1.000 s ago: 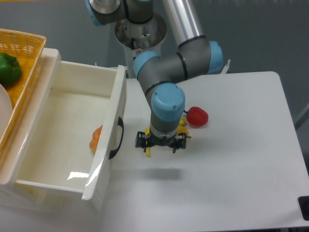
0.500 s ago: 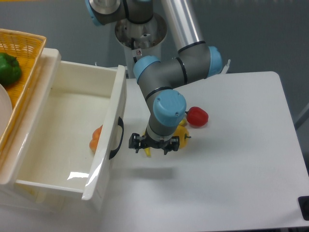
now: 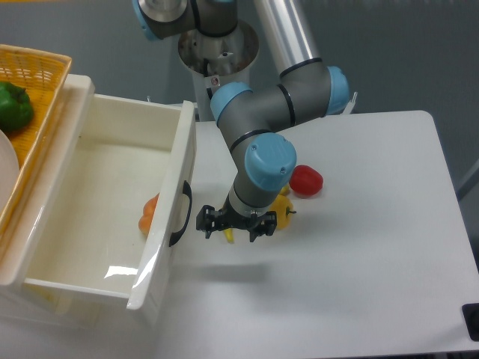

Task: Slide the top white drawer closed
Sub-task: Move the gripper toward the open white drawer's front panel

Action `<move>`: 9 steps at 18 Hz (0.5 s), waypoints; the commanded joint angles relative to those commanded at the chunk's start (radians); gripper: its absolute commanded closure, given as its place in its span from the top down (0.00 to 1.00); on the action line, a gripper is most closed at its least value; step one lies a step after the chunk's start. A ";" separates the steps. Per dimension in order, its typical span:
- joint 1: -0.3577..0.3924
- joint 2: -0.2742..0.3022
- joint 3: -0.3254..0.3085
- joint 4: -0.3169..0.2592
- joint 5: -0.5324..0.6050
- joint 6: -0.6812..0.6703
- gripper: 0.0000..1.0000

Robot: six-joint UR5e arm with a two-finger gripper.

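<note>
There is a single fixed view, set high above the desk (image 3: pixel 359 247) and looking steeply down on it from the side opposite the arm's base (image 3: pixel 218 52), which stands at the top of the frame. It sits fairly near: the desk fills most of the picture, with its far edge by the base and its right edge both in view. Left of the base, the top white drawer (image 3: pixel 97 217) ends above the bottom border, and the yellow basket (image 3: pixel 30 82) is cut off by the left one.
</note>
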 joint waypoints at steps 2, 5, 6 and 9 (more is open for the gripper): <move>0.000 0.003 0.000 0.000 -0.005 0.000 1.00; -0.005 0.005 0.000 -0.002 -0.012 0.000 1.00; -0.005 0.005 0.000 0.000 -0.012 0.000 1.00; -0.014 0.006 0.000 0.000 -0.012 0.000 1.00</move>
